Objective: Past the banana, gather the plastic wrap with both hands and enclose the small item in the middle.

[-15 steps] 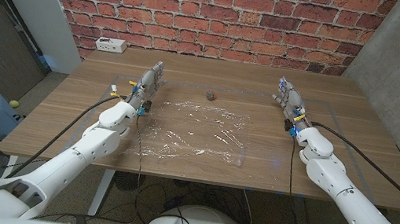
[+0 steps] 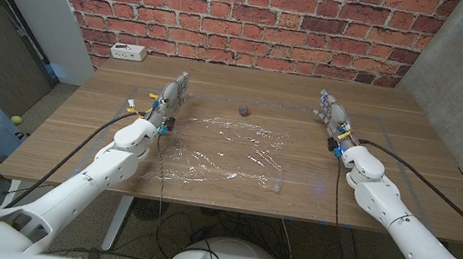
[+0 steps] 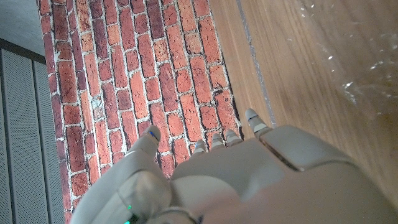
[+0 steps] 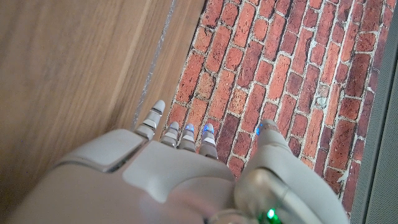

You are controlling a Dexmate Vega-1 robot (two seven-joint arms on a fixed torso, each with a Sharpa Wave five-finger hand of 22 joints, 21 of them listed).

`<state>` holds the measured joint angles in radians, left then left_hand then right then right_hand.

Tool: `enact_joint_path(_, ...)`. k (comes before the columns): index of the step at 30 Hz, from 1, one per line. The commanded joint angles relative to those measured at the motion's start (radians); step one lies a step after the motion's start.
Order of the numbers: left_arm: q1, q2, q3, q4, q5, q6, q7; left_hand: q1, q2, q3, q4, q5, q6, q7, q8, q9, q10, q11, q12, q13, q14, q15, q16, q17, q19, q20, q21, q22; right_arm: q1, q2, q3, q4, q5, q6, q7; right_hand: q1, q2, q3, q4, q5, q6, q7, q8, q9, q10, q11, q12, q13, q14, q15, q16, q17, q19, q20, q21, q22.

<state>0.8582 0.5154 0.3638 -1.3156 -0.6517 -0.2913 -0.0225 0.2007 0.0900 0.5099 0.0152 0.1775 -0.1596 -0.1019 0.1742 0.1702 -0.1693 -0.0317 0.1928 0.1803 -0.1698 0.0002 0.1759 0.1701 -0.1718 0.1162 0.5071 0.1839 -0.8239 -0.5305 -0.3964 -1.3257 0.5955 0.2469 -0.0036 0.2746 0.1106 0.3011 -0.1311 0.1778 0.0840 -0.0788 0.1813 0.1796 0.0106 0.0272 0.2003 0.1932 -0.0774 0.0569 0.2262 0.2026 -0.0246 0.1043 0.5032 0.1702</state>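
The right hand (image 2: 333,113) has edged slightly inward toward the plastic wrap (image 2: 226,152)

A wooden table (image 2: 410,165) carries clear plastic wrap (image 2: 224,151), a small dark item (image 2: 245,109) and a white power strip (image 2: 125,51).

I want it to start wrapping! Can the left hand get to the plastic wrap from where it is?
Probably yes. The left hand holds nothing and stands just beside the plastic wrap, with only bare table between them and nothing in the way.
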Motion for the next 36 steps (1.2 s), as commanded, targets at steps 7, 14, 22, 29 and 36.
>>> enact_joint_path(7,0.042,0.025,-0.013,-0.043,0.004,0.003,0.031,-0.003,0.001,-0.003,-0.009,0.005,0.006,0.038,0.009,0.004,-0.052,0.017,0.01,0.003,-0.026,0.041,0.015,0.004,-0.047,0.024,0.0,0.004,0.035,-0.038,-0.059,-0.069,-0.139,-0.078,-0.079,0.033,0.007,0.018,-0.012,0.004,0.006,-0.003,0.009,0.004,0.016,0.015,0.01,0.005,0.023,-0.001,0.013,0.0,0.033,-0.021,0.001,0.005)
enact_joint_path(14,0.053,0.025,-0.019,-0.046,0.003,-0.007,0.035,0.005,0.053,0.014,-0.015,0.011,0.044,0.148,0.016,0.005,-0.009,0.056,0.019,0.003,0.009,0.045,0.016,0.003,0.007,-0.093,0.005,0.003,0.058,-0.037,-0.084,-0.075,-0.193,-0.097,-0.099,0.06,0.018,0.032,-0.02,0.002,0.036,0.058,0.017,0.004,0.045,0.055,0.017,0.006,0.049,-0.006,0.018,0.001,0.086,-0.093,0.0,0.005)
enact_joint_path(22,0.064,0.029,-0.022,-0.055,0.012,-0.012,0.051,0.026,0.096,0.045,-0.016,0.01,0.061,0.15,0.017,0.005,0.009,0.055,0.02,0.002,0.024,0.04,0.016,0.002,0.025,-0.094,0.005,0.002,0.091,-0.047,-0.121,-0.098,-0.265,-0.152,-0.115,0.072,0.021,0.037,-0.024,0.003,0.047,0.049,0.019,0.004,0.054,0.049,0.019,0.006,0.057,-0.008,0.019,0.001,0.092,-0.085,-0.003,0.005)
enact_joint_path(29,0.074,0.04,-0.023,-0.074,0.018,0.003,0.067,0.041,0.072,0.054,-0.03,0.003,0.062,0.141,0.012,0.005,0.01,0.052,0.016,0.003,0.028,0.042,0.011,0.0,0.014,-0.071,-0.005,0.002,0.128,-0.054,-0.16,-0.115,-0.336,-0.205,-0.118,0.088,0.026,0.045,-0.027,0.004,0.053,0.039,0.018,0.004,0.065,0.042,0.02,0.007,0.07,-0.013,0.021,0.001,0.095,-0.046,-0.01,0.005)
enact_joint_path(36,0.082,0.045,-0.026,-0.082,0.026,-0.002,0.077,0.03,0.05,0.042,-0.031,-0.003,0.057,0.135,0.009,0.005,0.011,0.055,0.015,0.003,0.029,0.042,0.01,0.001,0.012,-0.049,-0.009,0.003,0.162,-0.057,-0.197,-0.129,-0.404,-0.25,-0.12,0.097,0.029,0.049,-0.025,0.005,0.063,0.034,0.019,0.005,0.078,0.033,0.023,0.007,0.087,-0.019,0.027,0.003,0.101,-0.019,-0.015,0.006)
